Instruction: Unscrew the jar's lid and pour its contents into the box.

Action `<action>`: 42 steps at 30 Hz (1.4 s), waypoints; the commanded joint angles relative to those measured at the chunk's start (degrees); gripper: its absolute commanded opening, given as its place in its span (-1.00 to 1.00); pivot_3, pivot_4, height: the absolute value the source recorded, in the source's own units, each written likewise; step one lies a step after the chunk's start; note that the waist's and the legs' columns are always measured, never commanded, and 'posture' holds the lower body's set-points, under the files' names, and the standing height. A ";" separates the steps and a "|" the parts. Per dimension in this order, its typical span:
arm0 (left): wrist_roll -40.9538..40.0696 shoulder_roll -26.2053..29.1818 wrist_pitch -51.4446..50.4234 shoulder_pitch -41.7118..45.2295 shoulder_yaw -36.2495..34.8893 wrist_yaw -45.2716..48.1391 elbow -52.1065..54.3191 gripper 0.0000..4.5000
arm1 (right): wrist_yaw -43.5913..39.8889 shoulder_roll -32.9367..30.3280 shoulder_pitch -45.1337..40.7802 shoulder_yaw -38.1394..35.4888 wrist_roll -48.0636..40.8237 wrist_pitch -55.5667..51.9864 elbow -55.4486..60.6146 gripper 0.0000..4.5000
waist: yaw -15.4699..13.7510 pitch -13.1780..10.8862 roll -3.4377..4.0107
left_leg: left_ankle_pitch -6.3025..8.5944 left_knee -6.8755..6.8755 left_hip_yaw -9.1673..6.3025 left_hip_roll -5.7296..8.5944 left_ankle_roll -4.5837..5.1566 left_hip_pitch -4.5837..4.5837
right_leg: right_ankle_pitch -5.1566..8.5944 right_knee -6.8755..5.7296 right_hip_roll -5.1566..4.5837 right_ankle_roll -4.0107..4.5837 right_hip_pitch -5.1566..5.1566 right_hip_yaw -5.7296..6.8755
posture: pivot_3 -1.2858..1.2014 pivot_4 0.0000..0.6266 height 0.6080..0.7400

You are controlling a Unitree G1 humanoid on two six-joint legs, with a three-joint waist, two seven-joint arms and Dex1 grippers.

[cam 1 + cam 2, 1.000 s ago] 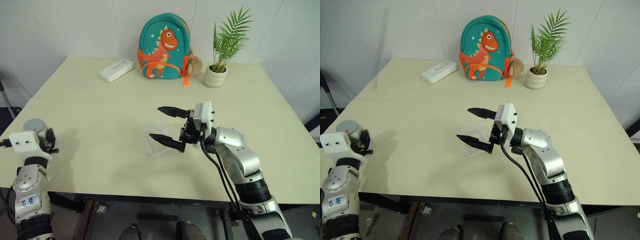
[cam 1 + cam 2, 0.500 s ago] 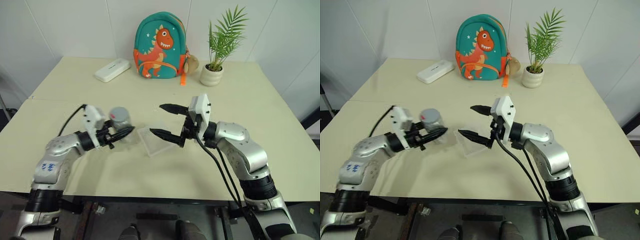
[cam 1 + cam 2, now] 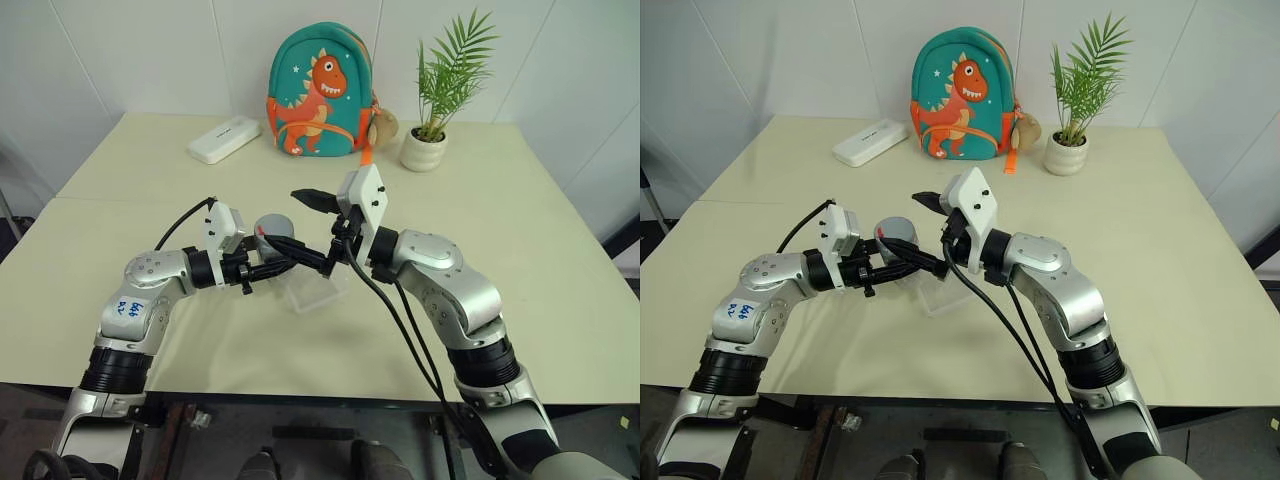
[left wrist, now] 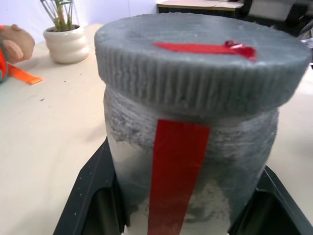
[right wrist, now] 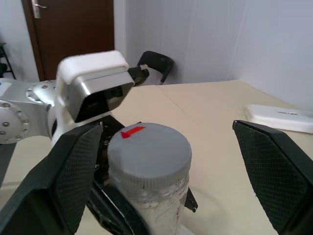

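Observation:
The jar (image 3: 270, 240) is a small cloudy cylinder with a red strip down its side. It stands upright between the fingers (image 4: 90, 193) of my left gripper (image 3: 275, 262), which is shut on its body just above the table's middle. The grey ribbed lid (image 5: 149, 149) sits on top of it, marked with a red arrow. My right gripper (image 3: 300, 222) reaches in from the right and is open, with one finger (image 5: 73, 166) on each side of the lid and apart from it. The box (image 3: 318, 292), a shallow clear tray, lies on the table just right of the jar. The contents are hidden by the cloudy wall.
At the back of the table are a white oblong case (image 3: 222, 139), a teal dinosaur backpack (image 3: 318, 95) and a potted plant (image 3: 428, 140). The table's edge runs close in front of both arms. A black chair (image 5: 156, 66) stands beyond the table's left side.
My left arm has swung from the table's left edge to the middle, carrying the jar. My right gripper has shifted left, and its open fingers now flank the lid.

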State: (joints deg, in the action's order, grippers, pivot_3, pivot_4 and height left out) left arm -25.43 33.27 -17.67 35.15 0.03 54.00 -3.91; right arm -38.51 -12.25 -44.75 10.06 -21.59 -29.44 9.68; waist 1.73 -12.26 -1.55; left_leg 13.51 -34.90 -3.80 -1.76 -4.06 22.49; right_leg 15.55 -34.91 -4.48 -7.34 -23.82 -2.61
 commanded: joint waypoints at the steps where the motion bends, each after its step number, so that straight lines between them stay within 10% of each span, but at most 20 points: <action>1: 0.33 -0.32 0.39 1.93 -0.44 0.81 0.00 -0.13 | 0.64 0.86 -1.60 0.00 0.42 0.59 0.20 1.00 | 0.04 0.00 0.00 | 0.00 0.00 0.00 0.00 0.00 -0.01 | 0.00 -0.01 0.00 0.00 0.00 0.00 | 0.03 -0.52 1.00; 12: 0.21 -0.75 -0.32 2.54 -0.74 1.34 0.00 -0.13 | 0.16 1.02 -2.11 -0.45 0.03 0.48 -1.26 1.00 | 0.06 0.00 0.00 | 0.00 0.02 0.00 0.00 0.00 0.00 | 0.01 -0.02 0.00 0.00 -0.02 0.00 | 0.03 -0.52 1.00; 18: 0.21 -0.85 -0.75 2.61 -0.46 1.63 0.23 -0.13 | -1.12 1.00 -1.70 -0.15 -0.90 -0.09 -0.23 0.15 | 0.03 0.00 0.00 | 0.00 0.01 0.00 0.00 0.00 0.00 | 0.00 -0.03 0.00 0.00 -0.02 0.00 | 0.03 -0.52 1.00; 26: -2.08 -0.01 -1.11 3.67 0.14 7.54 0.52 -0.13 | -4.71 -0.57 -2.37 -0.48 -2.62 -1.12 -0.05 0.13 | 0.04 0.00 0.00 | 0.00 0.01 0.00 0.00 0.00 0.00 | 0.01 -0.04 0.00 0.00 -0.02 0.00 | 0.03 -0.52 1.00; 36: -4.11 3.05 -1.33 8.96 1.49 26.44 -4.70 -0.13 | -35.18 -12.22 -11.30 0.20 -6.54 7.50 -10.86 0.13 | 0.40 -0.03 0.04 | 0.02 -0.03 0.00 0.00 0.02 0.02 | 0.02 0.02 0.03 -0.04 0.00 0.01 | 0.03 -0.52 1.00; 42: -4.08 0.67 0.05 8.42 0.32 24.44 -3.66 -0.13 | -35.16 -10.86 -13.71 -2.39 -7.78 7.66 -15.03 0.29 | 0.81 -0.05 0.07 | 0.02 -0.03 0.00 -0.01 0.04 0.02 | 0.08 -0.10 0.04 -0.08 -0.03 -0.01 | 0.03 -0.52 1.00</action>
State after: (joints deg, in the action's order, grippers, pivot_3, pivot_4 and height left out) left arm -27.34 34.07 -18.13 44.13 2.89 78.49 -7.75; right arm -74.25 -22.38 -57.26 11.20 -28.55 -22.56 -5.90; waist 2.54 -12.30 -1.49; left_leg 13.53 -34.94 -3.81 -1.77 -4.03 22.52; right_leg 15.63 -35.01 -4.44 -7.42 -23.86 -2.62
